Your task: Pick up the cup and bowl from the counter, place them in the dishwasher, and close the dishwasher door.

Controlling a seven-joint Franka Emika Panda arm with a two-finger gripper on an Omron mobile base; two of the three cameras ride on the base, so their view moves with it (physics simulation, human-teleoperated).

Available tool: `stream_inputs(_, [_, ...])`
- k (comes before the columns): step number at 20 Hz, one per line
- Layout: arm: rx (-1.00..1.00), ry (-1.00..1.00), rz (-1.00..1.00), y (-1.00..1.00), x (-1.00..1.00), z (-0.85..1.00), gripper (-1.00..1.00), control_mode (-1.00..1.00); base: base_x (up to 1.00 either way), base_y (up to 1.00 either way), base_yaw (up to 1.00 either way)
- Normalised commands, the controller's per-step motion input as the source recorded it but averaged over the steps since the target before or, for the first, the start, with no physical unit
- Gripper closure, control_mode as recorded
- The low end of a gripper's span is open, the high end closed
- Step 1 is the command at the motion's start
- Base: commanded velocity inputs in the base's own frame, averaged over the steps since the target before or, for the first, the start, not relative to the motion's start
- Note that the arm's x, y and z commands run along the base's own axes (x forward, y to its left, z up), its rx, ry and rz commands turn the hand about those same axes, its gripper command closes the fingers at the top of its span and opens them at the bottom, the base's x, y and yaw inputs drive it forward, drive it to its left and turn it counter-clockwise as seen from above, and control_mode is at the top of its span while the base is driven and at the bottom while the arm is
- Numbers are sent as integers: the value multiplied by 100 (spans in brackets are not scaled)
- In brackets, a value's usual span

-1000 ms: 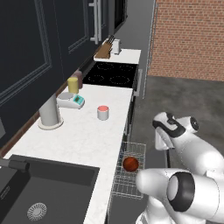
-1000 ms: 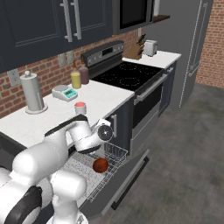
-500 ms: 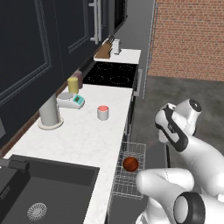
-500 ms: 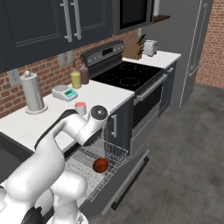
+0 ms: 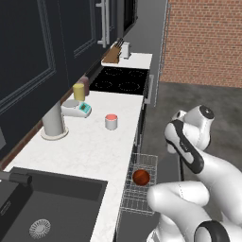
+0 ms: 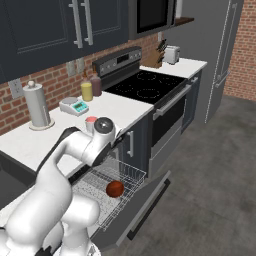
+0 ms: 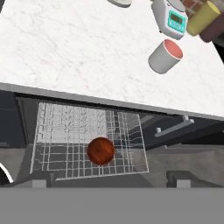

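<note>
One cup [image 7: 165, 57], pale outside and salmon-red inside, stood upright on the white marbled desk [image 7: 78, 52], well ahead of the gripper [image 7: 109, 180] and off toward the right of the hand view. One reddish-brown bowl [image 7: 101, 151] lay in the single pulled-out wire rack [image 7: 61, 131] of the dishwasher, just ahead of the gripper and below the desk's front edge. The gripper's two dark fingertips [image 7: 39, 180] stood wide apart with nothing between them, hanging above the rack's near edge. Beyond the cup, farther from the gripper, sat one small white kitchen scale [image 7: 172, 17] with a teal face, one yellow cylinder [image 7: 202, 18] and one dark brownish bottle [image 7: 215, 29] beside it. From the right base view, one tall pale paper-towel roll [image 6: 37, 105] stood on a round base near the brick wall, and the dishwasher door [image 6: 145, 207] hung open and lowered beneath the rack. From the left base view, a black sink [image 5: 47, 208] was set in the desk behind the arm's reach, and a black stove top [image 5: 120, 80] followed beyond the cup. One toaster [image 6: 171, 54] and one knife block [image 6: 159, 59] stood on the far stretch of desk. Dark cabinets with silver handles lined the wall above red brick, and the floor was dull grey.
</note>
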Motion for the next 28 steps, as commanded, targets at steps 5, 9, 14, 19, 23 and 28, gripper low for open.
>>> stream_inputs(5, [5, 0, -21, 23, -21, 2, -100, -100, 0, 0, 0])
stream_inputs(9, [8, 3, -26, 16, -6, 22, -100, -100, 0, 0, 0])
stream_inputs(14, [12, 8, -25, 8, 0, 45, -100, -100, 0, 0, 0])
stream_inputs(19, [13, 7, -23, 9, 0, 50, -100, -100, 0, 0, 0])
stream_inputs(23, [15, 15, -19, 16, 0, 31, -100, -100, 0, 0, 0])
stream_inputs(28, [16, 15, -15, 29, 0, 4, -100, -100, 0, 0, 0])
